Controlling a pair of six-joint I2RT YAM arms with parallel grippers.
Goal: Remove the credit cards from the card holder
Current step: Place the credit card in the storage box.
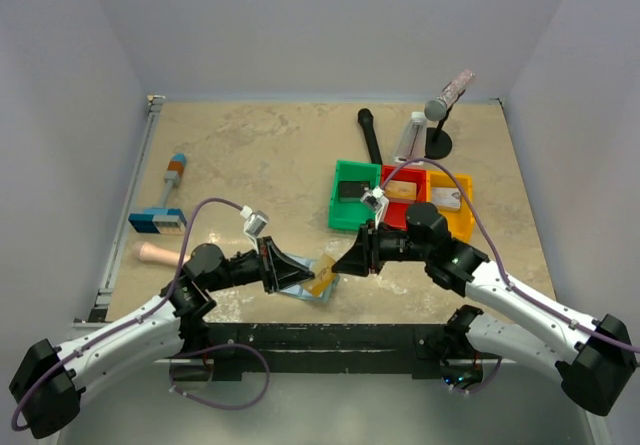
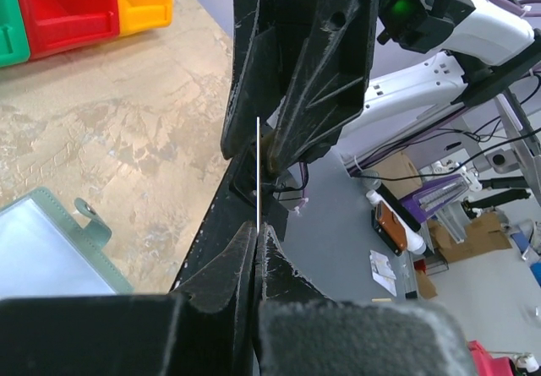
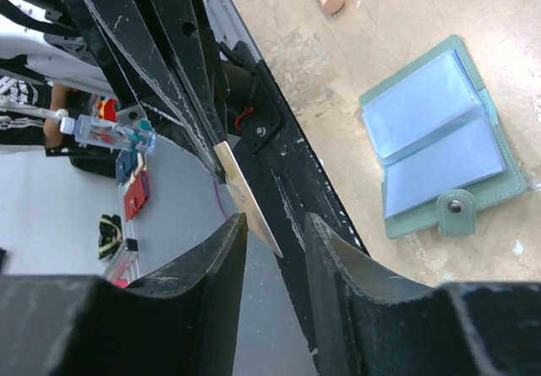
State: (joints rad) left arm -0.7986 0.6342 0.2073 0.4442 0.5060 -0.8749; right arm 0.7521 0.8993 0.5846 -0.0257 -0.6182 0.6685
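Observation:
The grey-blue card holder (image 1: 296, 289) lies open on the table near the front edge, also in the right wrist view as card holder (image 3: 439, 139). My left gripper (image 1: 308, 273) is shut on a tan-orange credit card (image 1: 322, 277) and holds it above the holder. In the left wrist view that card (image 2: 258, 169) shows edge-on as a thin line rising from the shut jaws of my left gripper (image 2: 256, 234). My right gripper (image 3: 275, 224) faces it, jaws apart on either side of the card's free end (image 3: 247, 203), a gap still showing.
Green (image 1: 340, 210), red (image 1: 392, 173) and yellow (image 1: 462, 220) bins stand at the right, each with a small card inside. A blue-and-orange block tool (image 1: 160, 215), a peach cylinder (image 1: 158, 253), a black microphone (image 1: 370, 135) and a small stand (image 1: 437, 135) lie around.

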